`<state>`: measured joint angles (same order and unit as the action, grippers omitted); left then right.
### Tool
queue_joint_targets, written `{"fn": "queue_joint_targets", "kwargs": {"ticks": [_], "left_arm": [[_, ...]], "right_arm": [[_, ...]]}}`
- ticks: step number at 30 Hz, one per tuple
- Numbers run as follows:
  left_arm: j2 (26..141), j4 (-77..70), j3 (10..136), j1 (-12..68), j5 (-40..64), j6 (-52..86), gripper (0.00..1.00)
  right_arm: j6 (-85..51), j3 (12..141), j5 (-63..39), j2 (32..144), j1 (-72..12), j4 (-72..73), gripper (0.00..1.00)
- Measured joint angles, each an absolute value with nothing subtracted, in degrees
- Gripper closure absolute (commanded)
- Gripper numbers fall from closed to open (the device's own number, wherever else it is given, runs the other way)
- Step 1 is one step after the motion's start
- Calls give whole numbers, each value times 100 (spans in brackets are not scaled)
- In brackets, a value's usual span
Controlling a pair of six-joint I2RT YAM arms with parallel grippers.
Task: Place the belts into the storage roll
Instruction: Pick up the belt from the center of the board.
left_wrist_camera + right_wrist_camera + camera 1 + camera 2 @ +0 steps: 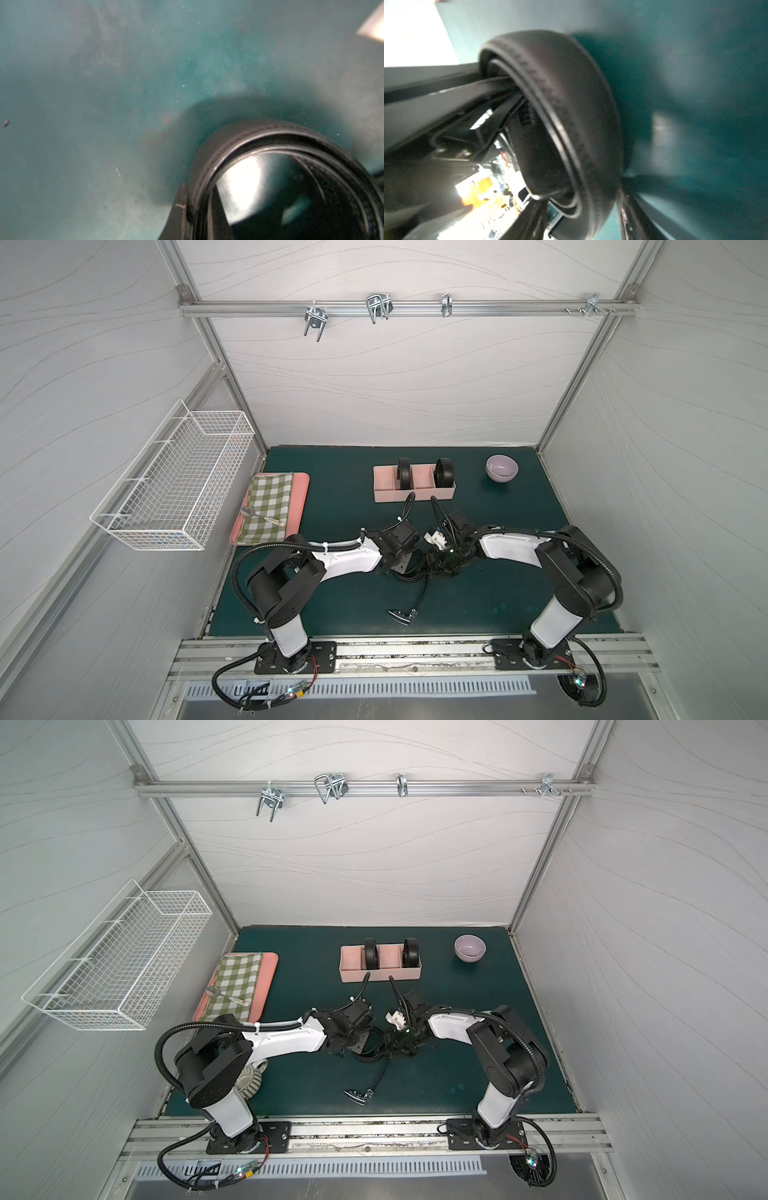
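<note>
Gripping, left gripper [197, 207]: closed on loose belt [571, 104], robot-side of storage roll [411, 493]
Right gripper [438, 560]: beside same belt; open or closed, cannot tell
Coiled belts [404, 473]: two, upright inside storage roll compartments

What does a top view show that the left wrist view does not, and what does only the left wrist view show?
Only a top view: the storage roll with two coiled belts standing in it, and the purple bowl. Only the left wrist view: how the left gripper pinches the wall of the third belt. Both: that belt and the green mat.
</note>
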<state>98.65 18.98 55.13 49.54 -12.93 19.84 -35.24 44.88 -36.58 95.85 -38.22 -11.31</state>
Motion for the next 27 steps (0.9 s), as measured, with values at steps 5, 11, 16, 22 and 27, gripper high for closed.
{"fn": "queue_joint_targets", "kwargs": {"ticks": [5,11,16,22,27], "left_arm": [[9885,2056,5566,4956,-1369,2095,100],[9918,2152,5621,4954,-1448,2152,100],[9926,2174,5627,4954,-1481,2246,100],[9961,2272,5693,4956,-1500,2383,100],[9996,2340,5745,4956,-1500,2449,100]], "right_arm": [[-4285,4219,-3699,9491,-3988,-513,40],[-4941,4027,-3730,9465,-4064,-16,39],[-5323,3924,-3723,9426,-4084,242,37],[-5505,3924,-3640,9419,-4215,377,36],[-5627,3859,-3555,9371,-4246,480,38]]}}
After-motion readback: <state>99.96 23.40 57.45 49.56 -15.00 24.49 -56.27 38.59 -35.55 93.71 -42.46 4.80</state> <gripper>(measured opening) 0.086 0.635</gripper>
